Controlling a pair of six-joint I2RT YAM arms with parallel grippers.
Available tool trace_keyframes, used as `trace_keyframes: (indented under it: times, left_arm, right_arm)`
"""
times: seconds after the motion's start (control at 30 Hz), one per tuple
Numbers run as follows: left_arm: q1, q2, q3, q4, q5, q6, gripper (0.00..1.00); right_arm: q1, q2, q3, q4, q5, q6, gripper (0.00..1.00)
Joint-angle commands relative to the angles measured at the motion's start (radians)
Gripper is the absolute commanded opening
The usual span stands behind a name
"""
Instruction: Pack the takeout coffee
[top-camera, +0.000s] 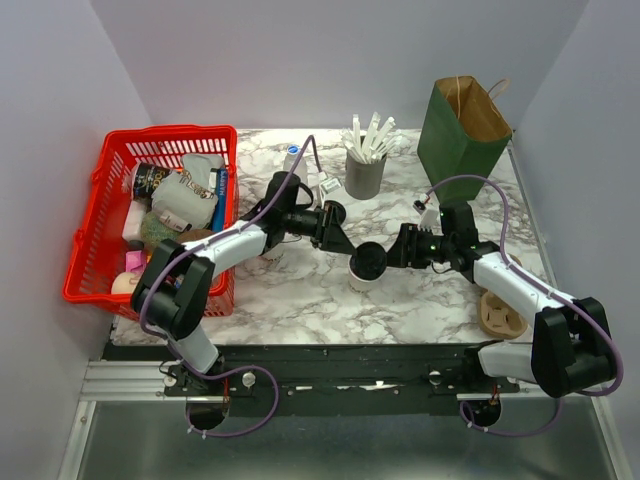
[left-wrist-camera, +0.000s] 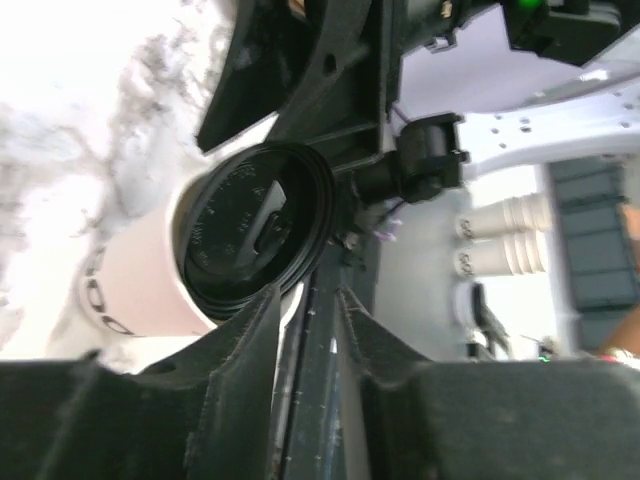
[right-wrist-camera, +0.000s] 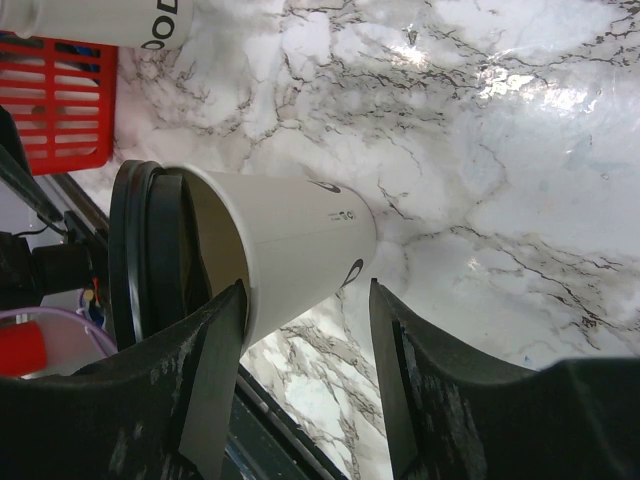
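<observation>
The takeout coffee (top-camera: 367, 262), a cream-white paper cup with a black lid, stands upright mid-table between both arms. My left gripper (top-camera: 350, 248) is at its left side. In the left wrist view the lid (left-wrist-camera: 255, 235) sits just beyond the left fingertip, and the gripper (left-wrist-camera: 308, 295) shows a narrow gap with nothing in it. My right gripper (top-camera: 392, 255) is at the cup's right side. In the right wrist view the cup (right-wrist-camera: 285, 240) lies between the fingers of the partly closed gripper (right-wrist-camera: 305, 285). One finger (right-wrist-camera: 225, 330) touches the wall below the lid and the other stands apart.
A red basket (top-camera: 105, 170) full of items is at the left. A grey cup of white sticks (top-camera: 365, 175) and a green paper bag (top-camera: 455, 130) stand at the back. A cardboard cup holder (top-camera: 500, 313) lies front right. Another white cup (right-wrist-camera: 100, 20) stands near the basket.
</observation>
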Motion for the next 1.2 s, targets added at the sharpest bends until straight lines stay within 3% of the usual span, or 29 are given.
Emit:
trace_keyframes:
  times: [0.0, 0.17, 0.3, 0.63, 1.17]
  left_arm:
    - [-0.022, -0.105, 0.106, -0.308, -0.137, 0.42, 0.51]
    - [-0.029, -0.09, 0.223, -0.518, -0.203, 0.698, 0.54]
    - [-0.049, -0.055, 0.277, -0.557, -0.228, 0.827, 0.54]
    - [-0.152, -0.043, 0.251, -0.595, -0.325, 0.99, 0.56]
    - [-0.175, 0.053, 0.354, -0.572, -0.352, 1.036, 0.47]
  right_arm:
    - [0.004, -0.006, 0.024, 0.0, 0.007, -0.008, 0.61]
    - [0.004, -0.005, 0.03, 0.008, -0.004, -0.014, 0.61]
    - [0.004, 0.002, 0.042, 0.008, -0.003, -0.016, 0.61]
    - [0.004, 0.018, 0.074, -0.003, -0.021, -0.027, 0.61]
    - [0.004, 0.026, 0.074, -0.003, -0.026, -0.022, 0.61]
